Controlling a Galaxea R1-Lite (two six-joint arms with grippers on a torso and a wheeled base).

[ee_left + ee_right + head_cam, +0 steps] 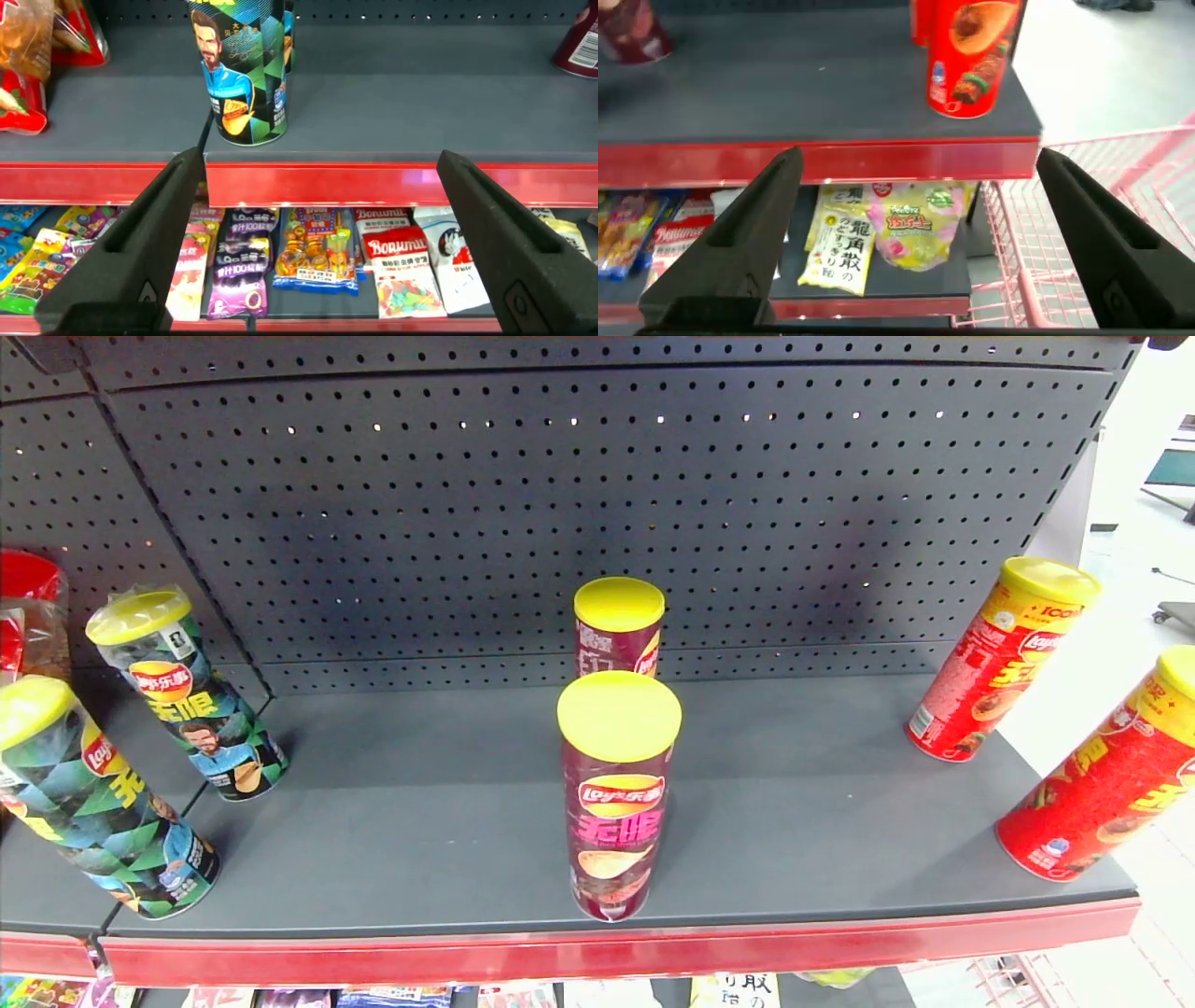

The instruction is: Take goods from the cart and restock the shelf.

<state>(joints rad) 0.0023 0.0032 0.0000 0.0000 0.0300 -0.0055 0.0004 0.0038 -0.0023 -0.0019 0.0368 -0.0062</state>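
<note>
Left hand [320,163]: fingers spread wide, empty, just below the red front lip of the dark grey metal shelf [448,821]. Right hand [920,157]: equally spread, empty, below the shelf's right end. Pink wire cart [1120,224]: beside and below that end, its goods hidden. Red cylindrical crisp can with yellow lid [1102,775]: on the shelf's front right corner. Hazard: a hand rising from the cart could clip this can and tip it off the edge.

I have two open stretches of shelf [420,821]: one between the green cans [191,695] at the left edge and the two maroon cans [616,793] lined front-to-back mid-shelf, the other from those to the red cans [999,658] at the right edge.
</note>
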